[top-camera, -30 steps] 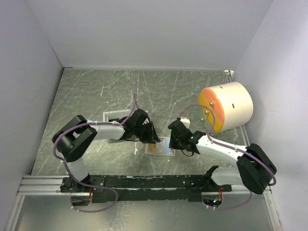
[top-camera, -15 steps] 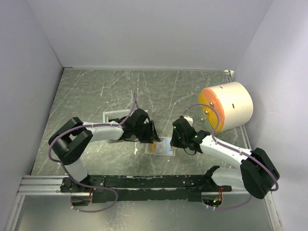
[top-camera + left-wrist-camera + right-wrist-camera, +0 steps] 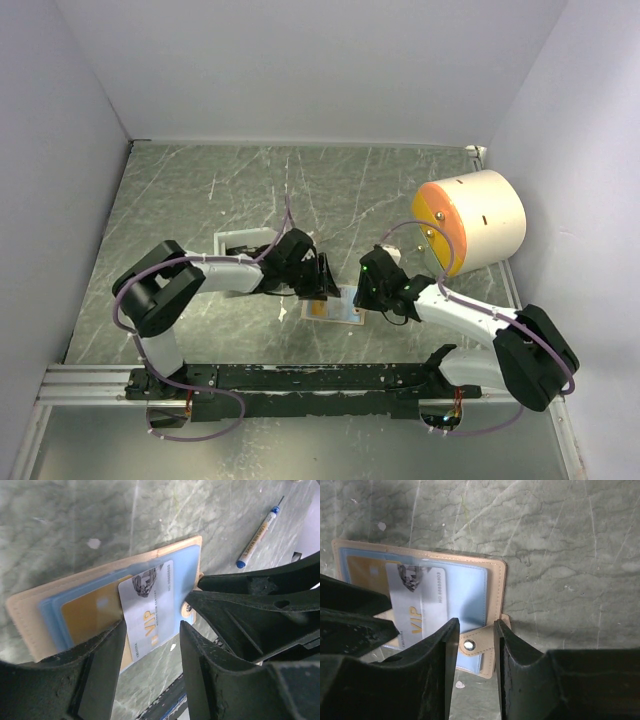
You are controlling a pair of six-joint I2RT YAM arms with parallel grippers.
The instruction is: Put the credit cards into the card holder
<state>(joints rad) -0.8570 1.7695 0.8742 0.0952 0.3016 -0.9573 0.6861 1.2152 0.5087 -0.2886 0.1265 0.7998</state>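
Note:
The tan card holder (image 3: 336, 310) lies open on the table between my two grippers, blue pockets (image 3: 470, 590) facing up. A white card marked VIP (image 3: 150, 600) (image 3: 417, 600) sits partly in a pocket, and a yellow card (image 3: 90, 612) (image 3: 365, 572) lies deeper beside it. My left gripper (image 3: 152, 627) (image 3: 322, 283) stands open astride the near end of the VIP card, its right finger apart from the card. At the holder's other end my right gripper (image 3: 475, 625) (image 3: 368, 298) stands open astride the snap tab (image 3: 475, 644).
A thin pen (image 3: 260, 530) with blue ends lies on the table beyond the holder. A white tray (image 3: 243, 243) sits behind the left arm. A big white cylinder (image 3: 470, 222) with an orange face stands at the right, close to the right arm.
The left gripper's jaws have widened, and it has shifted a little to the right. The right gripper has stayed at the holder's tab end.

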